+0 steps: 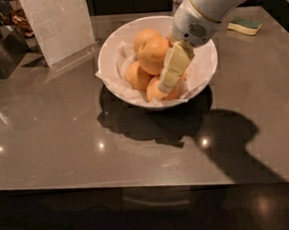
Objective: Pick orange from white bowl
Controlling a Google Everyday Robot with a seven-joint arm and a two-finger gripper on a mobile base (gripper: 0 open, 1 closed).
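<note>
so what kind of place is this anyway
Probably an office snack counter or kitchenette: a glossy grey counter, a white bowl of oranges, a standing sign holder and a sponge. The gripper reaches into the bowl beside the oranges.

No readable text (sign card illegible); gripper in white bowl.

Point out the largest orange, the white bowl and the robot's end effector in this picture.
orange [152, 54]: camera view, middle of its front face, top of the pile.
white bowl [109, 40]: camera view, bare upper-left rim.
end effector [166, 84]: camera view, its tip, over the bowl, just right of the orange.
</note>
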